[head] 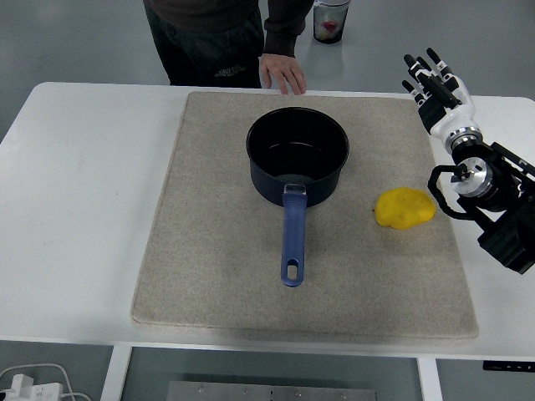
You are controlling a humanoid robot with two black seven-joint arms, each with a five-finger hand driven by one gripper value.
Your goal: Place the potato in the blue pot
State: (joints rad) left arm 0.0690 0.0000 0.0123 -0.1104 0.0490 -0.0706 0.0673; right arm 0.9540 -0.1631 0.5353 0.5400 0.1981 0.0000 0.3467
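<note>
On the beige mat, blue pot and potato bear no legible writing; right hand spread, empty.

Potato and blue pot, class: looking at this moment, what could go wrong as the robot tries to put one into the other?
1. The potato is rounded and lies loose on the mat; a poor grasp by the right hand could roll it away.
2. The pot has a long handle pointing toward the near edge; a bump could turn it.
3. A person's hand rests at the mat's far edge, close behind the pot.
</note>
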